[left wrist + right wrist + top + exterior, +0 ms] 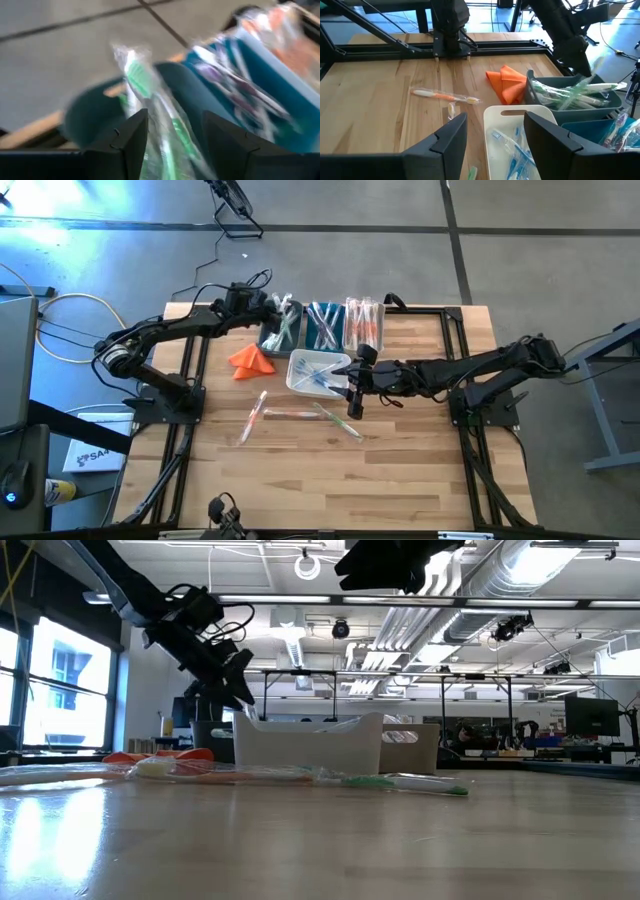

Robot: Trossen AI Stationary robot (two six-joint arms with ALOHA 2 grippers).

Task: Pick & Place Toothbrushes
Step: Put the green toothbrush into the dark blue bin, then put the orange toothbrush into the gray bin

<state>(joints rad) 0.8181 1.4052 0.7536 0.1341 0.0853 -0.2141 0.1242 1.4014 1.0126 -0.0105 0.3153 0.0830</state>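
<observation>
- High view: left tool [283, 313] is wide apart over the grey bin [280, 332], green toothbrush [150, 100] let go
- Right tool [356, 392] is wide apart, holds nothing; it should move across and down to one loose toothbrush [340, 423]

I see a wooden counter [400, 470]. On it sit three bins in a row [322, 328], a white bin [300, 376], an orange folded cloth [251, 360], and a few loose wrapped toothbrushes [290, 415] near the middle.
</observation>
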